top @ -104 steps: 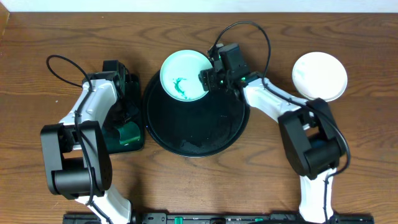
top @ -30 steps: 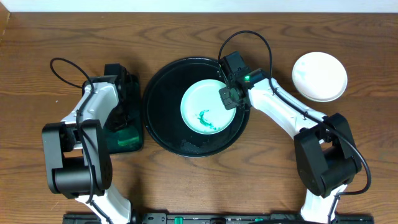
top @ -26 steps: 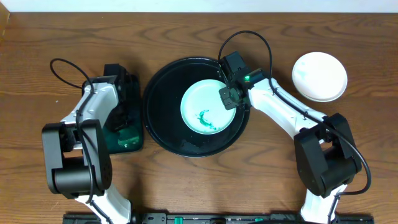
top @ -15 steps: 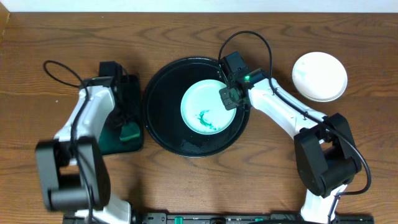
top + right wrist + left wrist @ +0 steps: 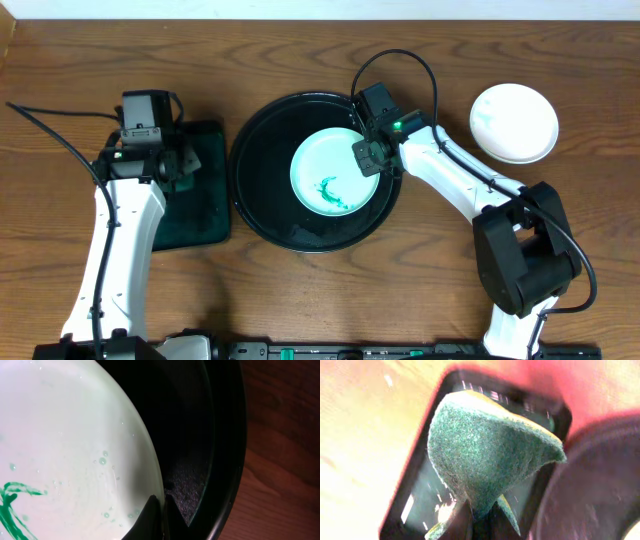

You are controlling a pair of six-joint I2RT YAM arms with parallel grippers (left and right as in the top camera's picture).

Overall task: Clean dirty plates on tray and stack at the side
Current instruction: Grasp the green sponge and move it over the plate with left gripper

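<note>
A pale teal plate with a green smear lies right of centre in the round black tray. My right gripper is shut on its right rim; the right wrist view shows the plate edge pinched in the right gripper over the tray's floor. My left gripper hangs above the small rectangular tray. In the left wrist view it is shut on a folded green sponge, lifted off that tray.
A white plate with no smear showing sits on the wooden table at the far right. The small rectangular tray lies close against the round tray's left rim. Bare wood lies right of the round tray.
The right gripper carried the plate from the tray's far left rim to right of centre, then held still. The left arm rose from the small tray, lifting the sponge.
</note>
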